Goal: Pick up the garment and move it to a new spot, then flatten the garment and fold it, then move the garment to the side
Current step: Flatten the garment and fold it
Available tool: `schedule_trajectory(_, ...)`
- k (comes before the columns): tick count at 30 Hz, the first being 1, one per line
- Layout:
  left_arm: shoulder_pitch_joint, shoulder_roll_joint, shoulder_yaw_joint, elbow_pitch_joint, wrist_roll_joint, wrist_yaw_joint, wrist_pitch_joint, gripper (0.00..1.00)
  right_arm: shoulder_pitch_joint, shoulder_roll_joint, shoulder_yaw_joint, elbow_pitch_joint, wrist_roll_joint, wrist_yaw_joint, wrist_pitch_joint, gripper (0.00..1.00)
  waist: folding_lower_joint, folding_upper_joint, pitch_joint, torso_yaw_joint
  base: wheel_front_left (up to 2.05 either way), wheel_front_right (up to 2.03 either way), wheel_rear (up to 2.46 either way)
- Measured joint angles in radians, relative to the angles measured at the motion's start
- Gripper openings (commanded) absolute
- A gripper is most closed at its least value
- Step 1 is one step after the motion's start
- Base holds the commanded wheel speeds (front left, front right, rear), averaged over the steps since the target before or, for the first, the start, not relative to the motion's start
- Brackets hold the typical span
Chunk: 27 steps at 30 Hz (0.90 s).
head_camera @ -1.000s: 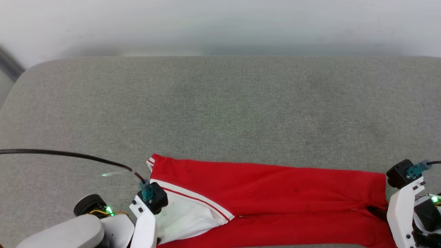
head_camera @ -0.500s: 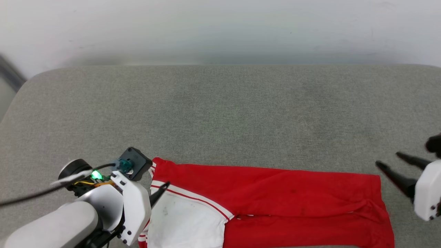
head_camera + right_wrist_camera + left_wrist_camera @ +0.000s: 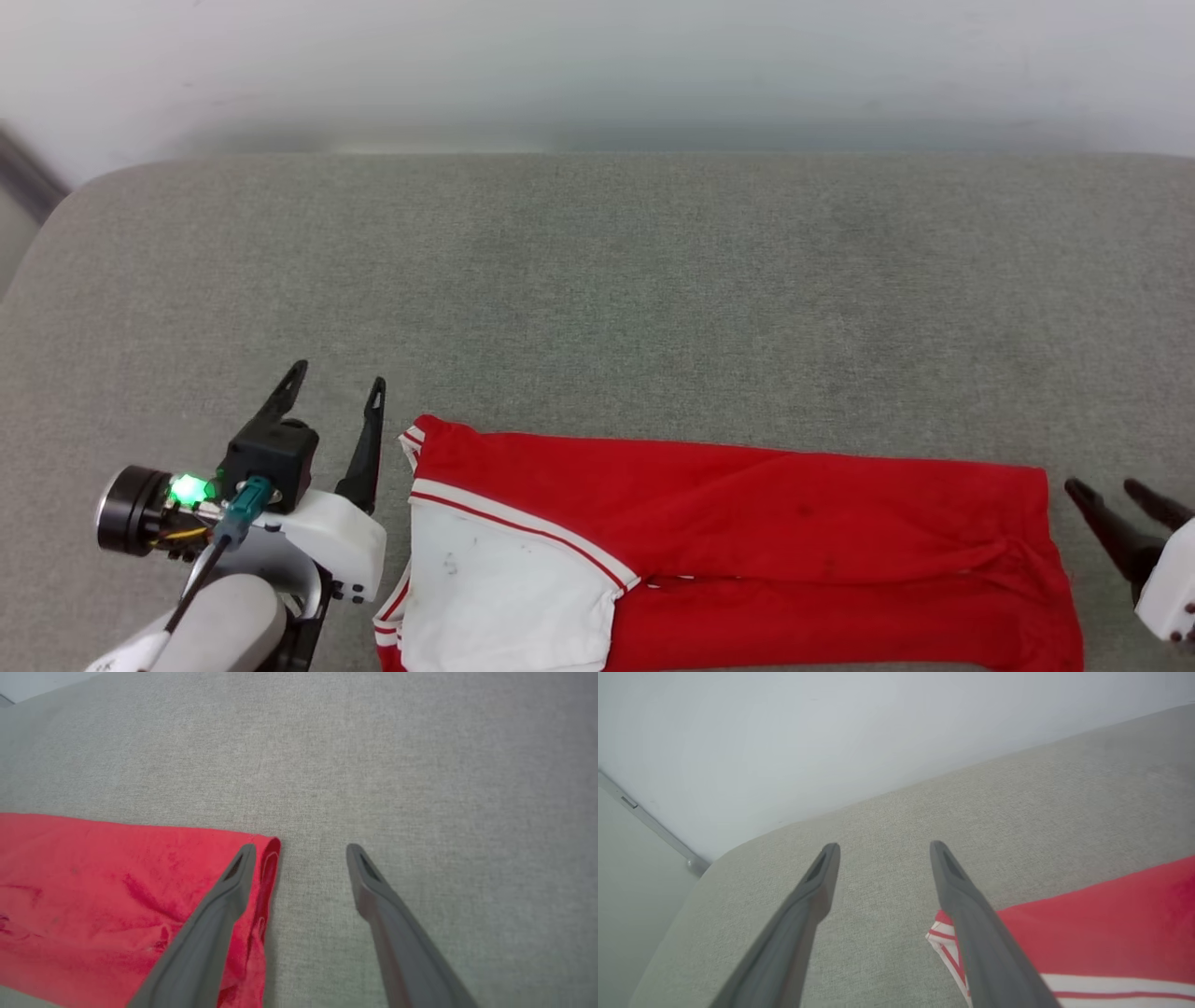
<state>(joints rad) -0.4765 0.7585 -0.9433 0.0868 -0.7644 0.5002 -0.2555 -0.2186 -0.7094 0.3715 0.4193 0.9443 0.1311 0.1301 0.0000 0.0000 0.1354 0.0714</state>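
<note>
The garment is a red shirt with a white sleeve, folded into a long strip along the near edge of the grey cushion. My left gripper stands open just left of the shirt's left end, holding nothing. The left wrist view shows its fingers spread above the cushion, with the striped trim by the right finger. At the shirt's right end my right gripper is open and empty. In the right wrist view its left finger hangs over the red hem.
The grey cushion stretches wide and bare behind the garment up to a pale wall. Its rounded left corner drops off beside a grey floor strip.
Both grippers have opened and let go of the garment's ends, then drawn back outward. The garment now lies flat on the cushion.
</note>
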Motion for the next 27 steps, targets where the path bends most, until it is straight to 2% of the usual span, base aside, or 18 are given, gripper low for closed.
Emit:
schedule_trajectory(5,0.081,-0.055,0.124,-0.046,0.093,0.058,-0.005,1.00,0.055,0.054,-0.030,0.008,0.012,0.000,0.057,1.00,0.0001,0.0000,0.011,0.016,0.00,0.00,0.00)
schedule_trajectory(9,0.177,-0.114,0.235,-0.081,0.179,0.069,-0.005,1.00,0.089,0.095,-0.040,0.006,0.042,0.000,0.101,1.00,0.0001,0.0000,0.019,0.026,0.00,0.00,0.00)
schedule_trajectory(12,0.244,-0.163,0.320,-0.101,0.245,0.072,-0.005,1.00,0.104,0.102,-0.035,-0.017,0.077,0.000,0.144,1.00,0.0000,0.0000,0.021,0.031,0.00,0.00,0.00)
schedule_trajectory(18,0.368,-0.273,0.481,-0.147,0.376,0.054,-0.005,1.00,0.128,0.118,-0.011,-0.050,0.095,-0.001,0.182,1.00,0.0000,0.0000,0.020,0.034,0.00,0.00,0.00)
schedule_trajectory(24,0.464,-0.382,0.592,-0.172,0.502,0.007,-0.005,1.00,0.122,0.135,-0.002,-0.039,0.082,-0.002,0.192,1.00,0.0000,0.0000,0.018,0.035,0.00,0.00,0.00)
schedule_trajectory(25,0.477,-0.398,0.606,-0.171,0.521,0.002,-0.005,1.00,0.118,0.136,0.001,-0.035,0.080,-0.002,0.201,0.94,0.0000,0.0000,0.017,0.035,0.00,0.00,0.00)
schedule_trajectory(26,0.491,-0.415,0.621,-0.170,0.540,0.000,-0.005,1.00,0.113,0.137,0.004,-0.031,0.075,-0.002,0.206,0.35,0.0000,0.0000,0.015,0.035,0.00,0.00,0.00)
schedule_trajectory(27,0.504,-0.426,0.626,-0.169,0.565,-0.007,-0.005,1.00,0.109,0.140,0.007,-0.026,0.075,-0.003,0.206,0.00,0.0000,0.0000,0.013,0.036,0.00,0.00,0.00)
